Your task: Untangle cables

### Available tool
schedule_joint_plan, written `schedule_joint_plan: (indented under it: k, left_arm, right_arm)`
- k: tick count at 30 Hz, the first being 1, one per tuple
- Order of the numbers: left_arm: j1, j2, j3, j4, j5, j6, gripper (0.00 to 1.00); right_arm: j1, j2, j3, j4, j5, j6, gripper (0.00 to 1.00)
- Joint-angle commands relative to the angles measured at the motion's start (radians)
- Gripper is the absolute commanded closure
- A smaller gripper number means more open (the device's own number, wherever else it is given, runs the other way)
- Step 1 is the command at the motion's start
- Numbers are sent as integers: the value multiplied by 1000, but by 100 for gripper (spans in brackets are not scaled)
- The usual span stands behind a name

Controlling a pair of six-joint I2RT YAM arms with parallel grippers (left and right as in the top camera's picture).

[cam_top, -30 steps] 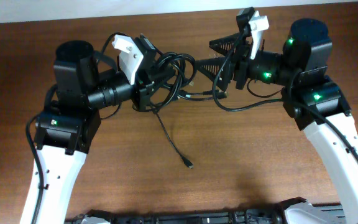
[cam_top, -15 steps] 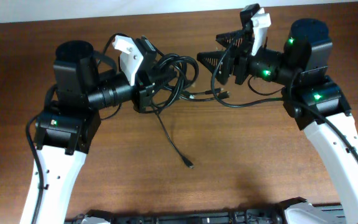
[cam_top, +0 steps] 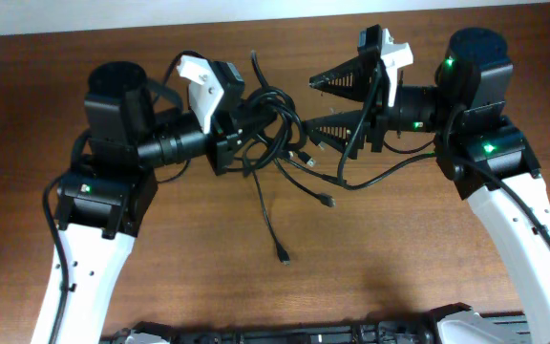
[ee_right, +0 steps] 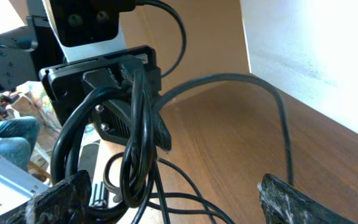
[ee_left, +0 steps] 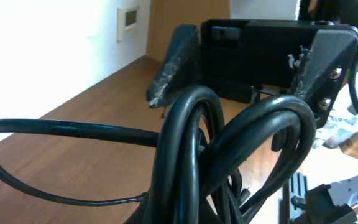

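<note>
Several cables (cam_top: 277, 143) clump in the left pincer (cam_top: 246, 124), their crossings indistinguishable.

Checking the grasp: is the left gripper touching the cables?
Touching. The left wrist view shows the cables bunched between the left gripper's jaws, pressed against one.

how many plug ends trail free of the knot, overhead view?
3: one small black plug ending the long strand below the knotted thin black cables, another up and right of the first, a third just right of the knot's lower edge. Others may hide inside.
</note>
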Motion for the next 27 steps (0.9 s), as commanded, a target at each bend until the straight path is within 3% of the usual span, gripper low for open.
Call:
schedule_joint_plan:
  k: [1,9,27]
  left_arm:
    - [-34,-5,1,10,8,-5,100]
    - [-45,-5,1,0,23,-5,100]
    - [-123,-5,1,9,68,-1,100]
  right_arm:
    - [19,-6,11,8,-54,-18,16]
    - [19,-6,11,6,45,-6,28]
    - [19,-6,11,6,104,20,29]
